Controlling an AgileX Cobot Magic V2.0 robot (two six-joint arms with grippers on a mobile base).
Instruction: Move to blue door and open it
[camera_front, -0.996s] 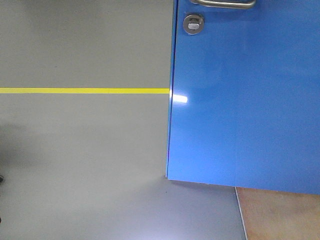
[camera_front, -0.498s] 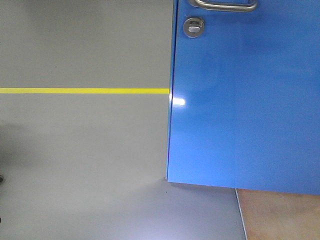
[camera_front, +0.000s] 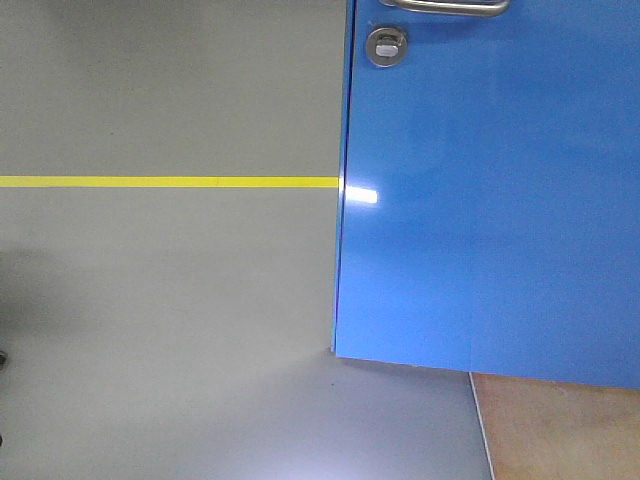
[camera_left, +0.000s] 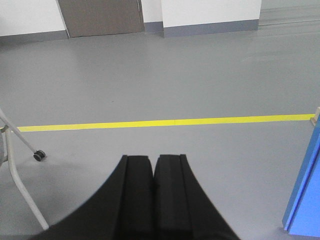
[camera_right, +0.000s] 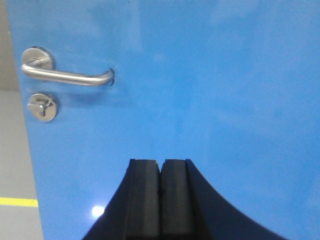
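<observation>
Nearest in the right wrist view, the right hand (camera_right: 160, 172) has its two black fingers pressed together with nothing between them, aimed straight at the blue door (camera_right: 200, 90), which fills almost that whole view. Up and to the left of the hand, the silver lever handle (camera_right: 67, 75) lies horizontal, pivot near the door's left edge and free end pointing right, with the round lock (camera_right: 42, 106) just below the pivot. The left hand (camera_left: 152, 167) is likewise closed and empty, facing open grey floor (camera_left: 150, 75); here the door shows only as a thin blue edge (camera_left: 305, 195) at the far right. The front view shows the door standing upright, long axis vertical, its bottom edge just above the floor. Left of the door, a yellow floor line (camera_front: 170, 182) runs horizontally up to its edge. Only the left wrist view shows the far wall and a wheeled frame leg (camera_left: 22, 140).
</observation>
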